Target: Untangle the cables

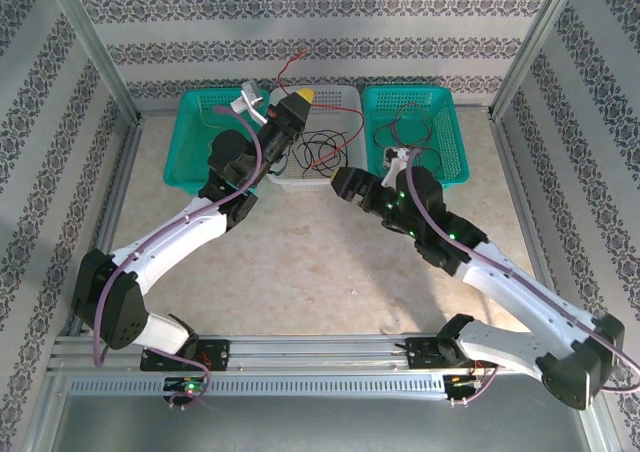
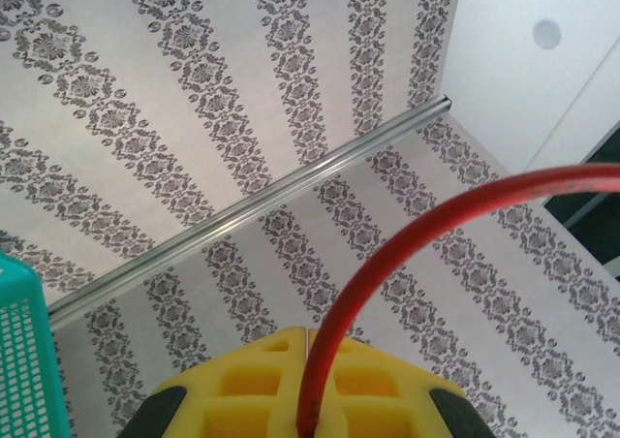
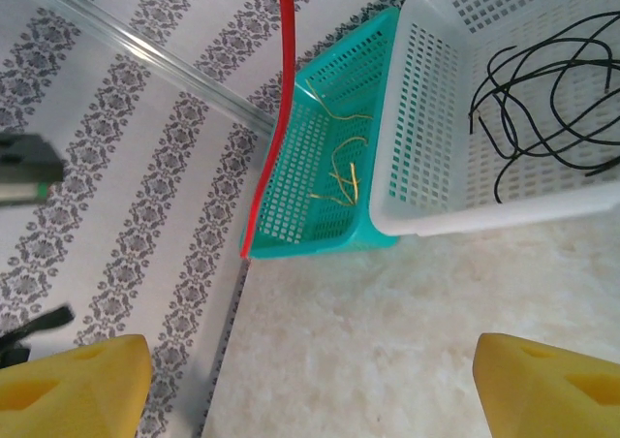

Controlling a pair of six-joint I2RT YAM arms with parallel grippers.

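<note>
The left gripper (image 2: pixel 308 365) is shut tight on a red wire (image 2: pixel 436 215) and holds it up high above the baskets. The wire bends away through the air, and as far as I can see it is free of the others. The right gripper (image 3: pixel 310 380) is wide open with nothing in it, high over the table (image 3: pixel 387 302). A few yellow wires (image 3: pixel 341 174) lie in the left basket (image 3: pixel 291 196). The black wires (image 3: pixel 542 79) lie in the white basket (image 3: pixel 426 118), looped over one another. In the right basket (image 1: pixel 412 93) lie other wires (image 1: pixel 408 132), but I can't tell their colour well. I think most of the job is done. The red wire has to be put down, and the black loops may need pulling apart.
</note>
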